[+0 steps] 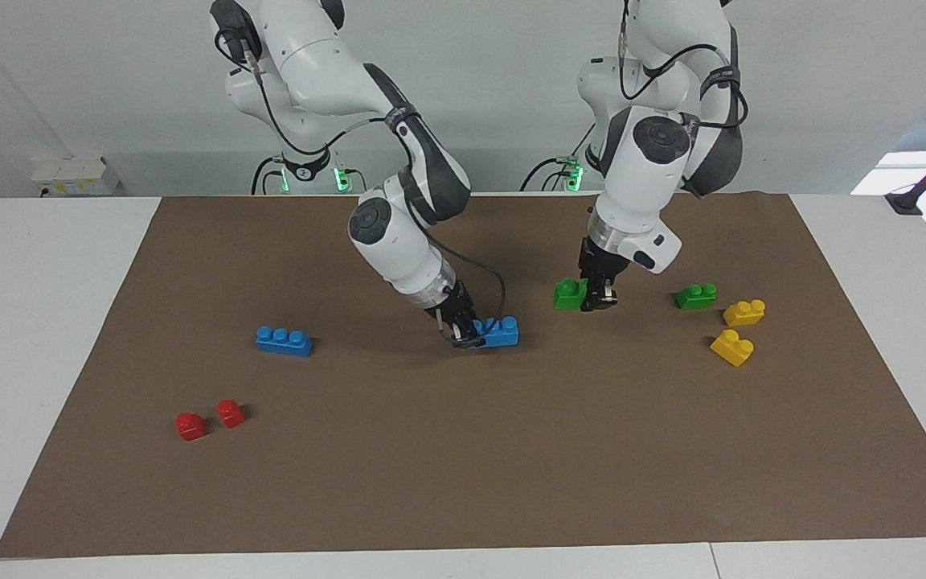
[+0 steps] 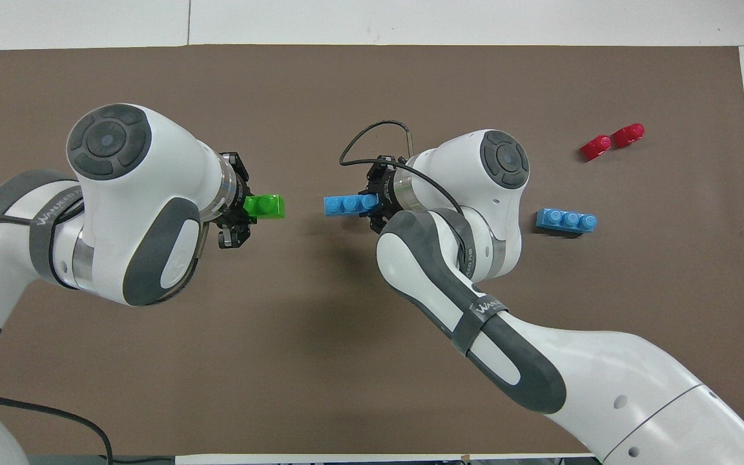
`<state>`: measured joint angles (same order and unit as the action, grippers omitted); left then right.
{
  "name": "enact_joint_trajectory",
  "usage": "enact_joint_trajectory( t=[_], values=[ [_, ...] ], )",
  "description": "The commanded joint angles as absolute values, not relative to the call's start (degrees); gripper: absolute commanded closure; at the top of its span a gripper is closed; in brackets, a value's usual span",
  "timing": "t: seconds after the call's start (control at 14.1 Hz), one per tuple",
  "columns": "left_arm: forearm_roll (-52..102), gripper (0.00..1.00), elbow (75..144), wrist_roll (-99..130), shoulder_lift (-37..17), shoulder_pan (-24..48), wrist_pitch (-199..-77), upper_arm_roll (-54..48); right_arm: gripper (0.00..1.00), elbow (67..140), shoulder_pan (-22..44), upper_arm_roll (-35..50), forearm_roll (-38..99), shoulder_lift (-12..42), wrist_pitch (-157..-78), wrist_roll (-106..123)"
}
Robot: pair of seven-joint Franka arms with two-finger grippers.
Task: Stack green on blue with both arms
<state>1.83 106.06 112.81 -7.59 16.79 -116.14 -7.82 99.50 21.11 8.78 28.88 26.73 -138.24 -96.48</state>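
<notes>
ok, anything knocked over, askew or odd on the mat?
Yes, a few bricks stand out. The left hand grips a green brick, the right hand a blue brick. Some of the spare bricks lie on their sides on the mat.

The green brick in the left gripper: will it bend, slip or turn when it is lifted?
The green brick looks like hard moulded plastic, so it probably stays stiff. It is small, so likely light. The left gripper seems to hold it at one end, and its surface looks glossy, so it might slip or turn a little.
</notes>
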Motion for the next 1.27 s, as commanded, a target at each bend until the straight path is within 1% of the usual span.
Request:
enact_joint_trajectory(
  t=[0.0, 0.21, 0.35, 0.5, 0.92, 0.99, 1.06, 1.2],
  values=[
    [1.0, 1.0, 106.4, 118.5, -6.8, 19.2, -118.0, -7.0, 1.0, 99.9, 21.0, 8.6, 31.6, 28.4, -140.8, -95.5],
    [-0.7, 1.0, 106.6, 123.1, -7.6, 21.5, -121.4, -7.0, 1.0, 100.2, 20.4, 8.6, 33.6, 29.4, -142.1, -96.2],
    [-3.0, 1.0, 106.1, 125.8, -9.7, 24.2, -122.3, -7.0, 1.0, 100.9, 20.3, 8.6, 33.7, 29.4, -142.2, -96.5],
    [-4.3, 1.0, 105.6, 128.8, -10.8, 25.3, -123.8, -7.0, 1.0, 100.9, 20.5, 8.6, 33.7, 29.9, -142.9, -99.2],
    [-5.9, 1.0, 100.3, 131.8, -16.7, 28.0, -123.7, -6.9, 1.0, 102.6, 20.7, 8.6, 33.7, 30.6, -146.1, -99.8],
    [-6.7, 1.0, 98.7, 131.8, -19.1, 28.6, -123.3, -6.9, 1.0, 102.7, 21.0, 8.6, 33.7, 30.8, -146.4, -99.8],
    [-7.2, 1.0, 95.7, 131.8, -21.3, 29.0, -123.0, -7.0, 1.0, 103.2, 21.2, 8.6, 33.7, 30.6, -146.8, -99.7],
    [-7.5, 1.0, 94.7, 131.8, -22.3, 29.2, -123.1, -7.0, 1.0, 104.0, 21.3, 8.6, 33.7, 30.5, -147.9, -99.7]
  ],
)
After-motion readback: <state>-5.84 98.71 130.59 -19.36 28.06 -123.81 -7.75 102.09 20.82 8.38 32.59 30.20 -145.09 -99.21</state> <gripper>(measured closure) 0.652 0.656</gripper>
